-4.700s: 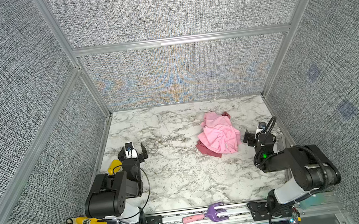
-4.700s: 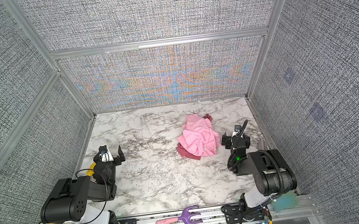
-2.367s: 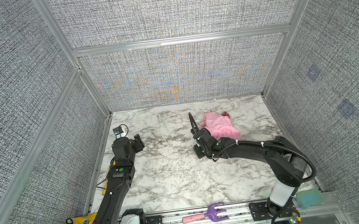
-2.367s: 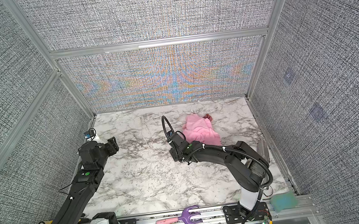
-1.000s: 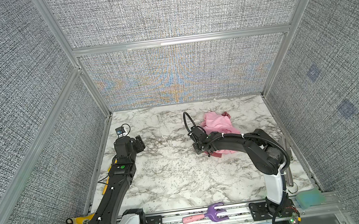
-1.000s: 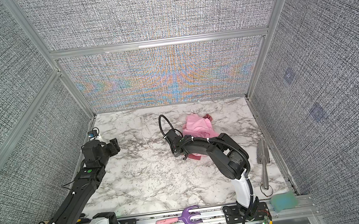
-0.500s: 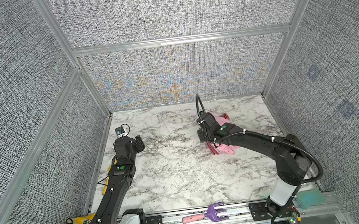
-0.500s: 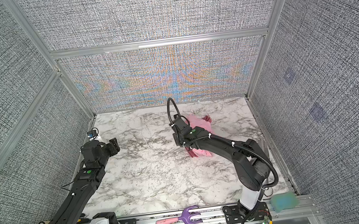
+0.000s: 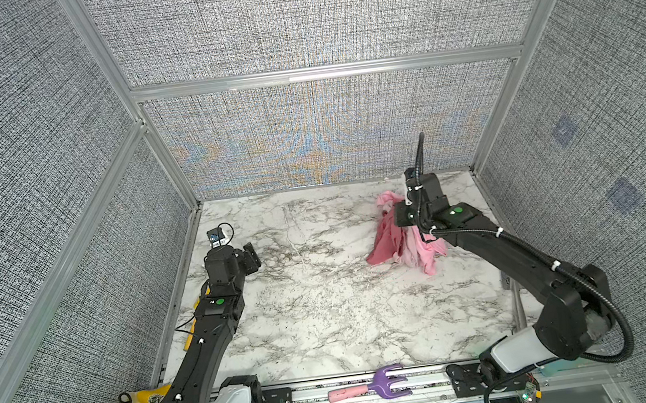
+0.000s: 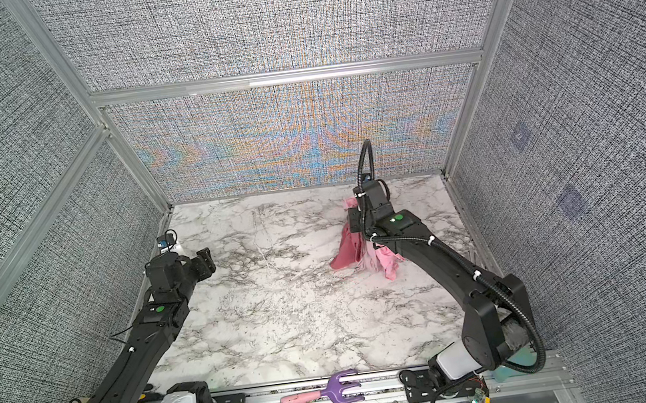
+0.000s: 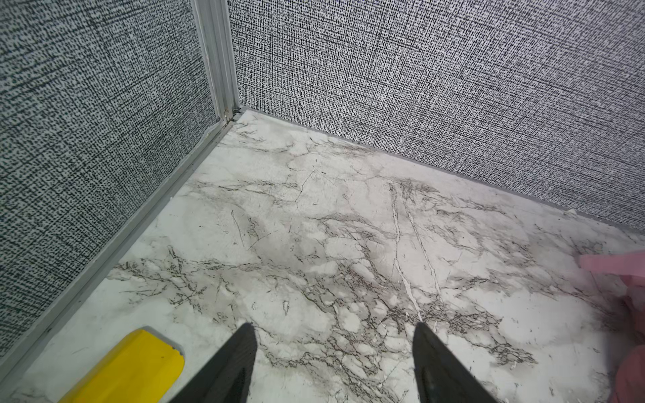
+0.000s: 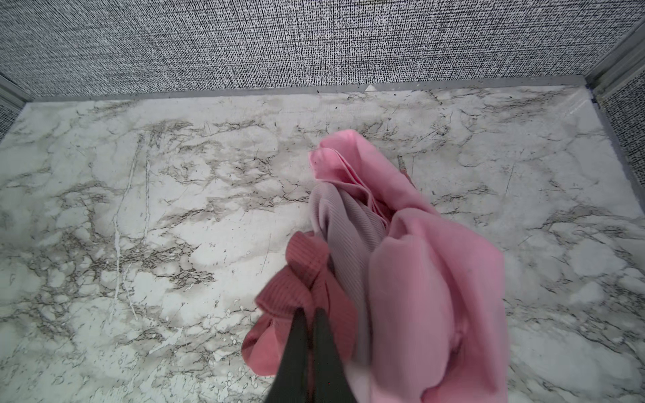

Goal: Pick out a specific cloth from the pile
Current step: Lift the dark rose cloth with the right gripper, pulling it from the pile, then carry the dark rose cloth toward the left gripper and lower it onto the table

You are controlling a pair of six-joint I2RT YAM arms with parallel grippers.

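Left gripper [image 11: 331,329]: black fingers spread wide, empty, over the white marble-patterned table [image 9: 327,319].
Dark dusty-rose ribbed cloth [image 12: 300,265]: hanging at right rear, lower end (seen from above) on the table.
Pile of paler pink fabric pieces [image 12: 429,272]: draped against it.
Right gripper [image 12: 309,310]: fingers pinching the rose cloth.

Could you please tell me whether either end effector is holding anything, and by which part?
The right end effector pinches the dusty-rose cloth at a bunched fold; the left end effector is open and holds nothing.
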